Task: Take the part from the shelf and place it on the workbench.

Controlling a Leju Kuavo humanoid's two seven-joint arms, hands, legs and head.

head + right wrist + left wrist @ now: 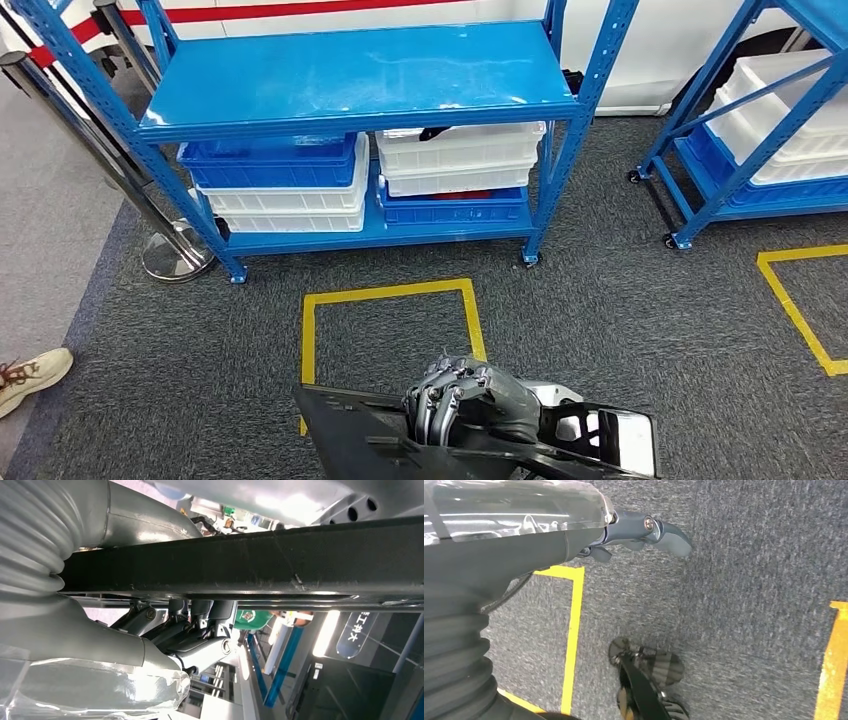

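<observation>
Gripped by the right robot hand (470,400), its fingers curled over it, the black part (360,435) hung low above grey carpet (650,330); the left robot hand (644,532) dangled empty, fingers loosely apart. No legible labels.

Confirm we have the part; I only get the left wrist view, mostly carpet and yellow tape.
Observer: Yes. In the head view the right robot hand grips the black part low in front of the body.
Operator: What's ahead?
Observer: A blue shelf, with stacked bins on its lower level.
Operator: Anyone near?
Observer: A person's shoe is at the left edge of the head view, on the grey floor beside the carpet.
</observation>
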